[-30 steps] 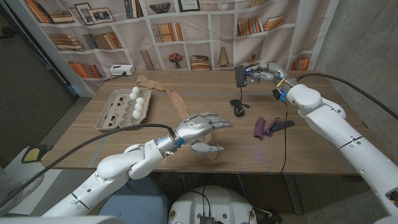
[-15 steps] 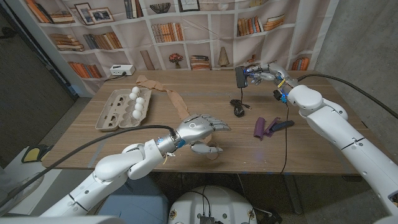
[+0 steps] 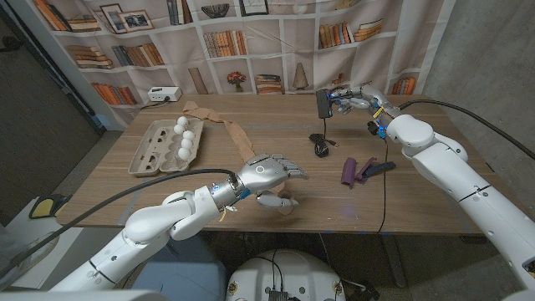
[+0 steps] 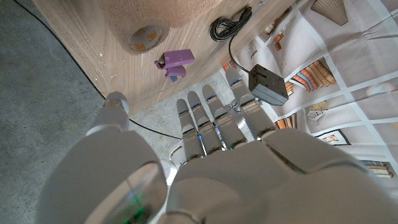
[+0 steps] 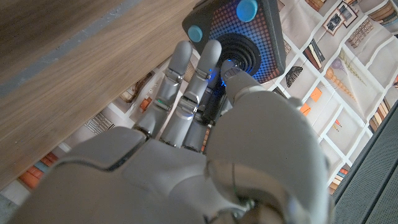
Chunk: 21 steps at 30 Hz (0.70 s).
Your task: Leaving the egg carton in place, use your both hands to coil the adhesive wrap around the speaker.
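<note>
The tan adhesive wrap [image 3: 224, 128] lies as a long strip from the back of the table toward my left hand [image 3: 269, 174]. That hand hovers over the strip's near end with fingers stretched out and apart, holding nothing; its thumb hangs below. In the left wrist view my left hand [image 4: 211, 155] points toward the wrap [image 4: 155, 9]. My right hand [image 3: 358, 99] grips the black speaker [image 3: 323, 102] above the table's back right. My right hand's fingers [image 5: 186, 81] lie across the speaker [image 5: 239, 31], which has blue buttons. The egg carton [image 3: 150, 150] with white eggs sits at the left.
A coiled black cable [image 3: 320, 146] lies below the speaker, and a purple clip [image 3: 355, 171] lies right of it with a thin black cord running past to the table's front edge. A white box [image 3: 165, 94] stands at the back left. Bookshelf backdrop behind the table.
My left hand has drifted slightly left and toward the near edge. The right hand and the speaker have stayed put.
</note>
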### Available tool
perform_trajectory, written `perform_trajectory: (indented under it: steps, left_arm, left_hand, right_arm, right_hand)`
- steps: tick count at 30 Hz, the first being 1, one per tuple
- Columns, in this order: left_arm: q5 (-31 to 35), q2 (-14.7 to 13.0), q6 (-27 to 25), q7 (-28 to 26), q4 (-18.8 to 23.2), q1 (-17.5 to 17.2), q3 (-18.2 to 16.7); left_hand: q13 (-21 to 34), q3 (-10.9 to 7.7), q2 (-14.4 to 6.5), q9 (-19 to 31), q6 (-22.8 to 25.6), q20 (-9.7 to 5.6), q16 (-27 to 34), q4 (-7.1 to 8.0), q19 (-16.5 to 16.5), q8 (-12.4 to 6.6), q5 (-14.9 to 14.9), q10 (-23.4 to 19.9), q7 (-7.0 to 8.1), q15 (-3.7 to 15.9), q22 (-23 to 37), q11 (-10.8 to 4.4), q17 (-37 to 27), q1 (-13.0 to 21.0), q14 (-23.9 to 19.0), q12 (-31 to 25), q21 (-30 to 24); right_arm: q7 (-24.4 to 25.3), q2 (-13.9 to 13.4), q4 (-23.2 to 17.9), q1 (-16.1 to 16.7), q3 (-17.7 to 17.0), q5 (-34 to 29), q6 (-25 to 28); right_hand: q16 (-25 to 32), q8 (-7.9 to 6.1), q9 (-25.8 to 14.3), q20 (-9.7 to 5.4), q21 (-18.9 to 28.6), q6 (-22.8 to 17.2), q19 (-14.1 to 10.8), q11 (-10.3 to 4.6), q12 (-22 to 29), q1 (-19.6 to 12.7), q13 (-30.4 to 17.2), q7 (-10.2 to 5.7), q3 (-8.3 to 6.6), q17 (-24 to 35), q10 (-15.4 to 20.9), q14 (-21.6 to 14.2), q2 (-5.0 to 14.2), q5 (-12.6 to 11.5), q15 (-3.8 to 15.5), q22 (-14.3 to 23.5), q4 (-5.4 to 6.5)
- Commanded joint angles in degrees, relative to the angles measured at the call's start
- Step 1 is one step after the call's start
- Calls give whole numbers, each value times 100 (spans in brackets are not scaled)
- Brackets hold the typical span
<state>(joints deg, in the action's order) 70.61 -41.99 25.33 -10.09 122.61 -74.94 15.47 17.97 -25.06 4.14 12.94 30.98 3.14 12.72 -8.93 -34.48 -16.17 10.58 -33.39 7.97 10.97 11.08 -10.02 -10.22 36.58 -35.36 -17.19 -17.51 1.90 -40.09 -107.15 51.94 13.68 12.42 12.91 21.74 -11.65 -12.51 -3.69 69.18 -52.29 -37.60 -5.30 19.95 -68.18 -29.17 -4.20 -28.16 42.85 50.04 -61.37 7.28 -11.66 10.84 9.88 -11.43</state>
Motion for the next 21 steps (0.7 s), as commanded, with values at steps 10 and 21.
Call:
perform_trajectory:
  steps: [10, 21]
  left_arm:
    - [239, -136, 143, 244, 107, 46, -26]
    - [225, -160, 250, 425, 52, 150, 35]
  left_hand:
    - [90, -93, 16, 23, 302, -54, -84, -52, 279, -118, 12, -93, -20, 26, 17, 14, 21, 216, -63, 2, 158]
    - [139, -51, 92, 33, 309, -214, -151, 1, -274, -108, -10, 48, -36, -2, 45, 96, 15, 195, -9, 124, -55]
  right_arm:
    - [26, -13, -49, 51, 23, -11, 94]
    - [26, 6, -12, 51, 30, 1, 116]
  right_hand:
    - [-14, 13, -18, -505, 40, -68, 41, -19, 34, -128, -532, 23, -239, 42, 301, -64, 162, -26, 242, 0, 181]
    - [-31, 19, -18, -500, 47, -56, 46, -21, 25, -128, -542, 20, -242, 38, 297, -54, 163, -27, 240, -1, 183]
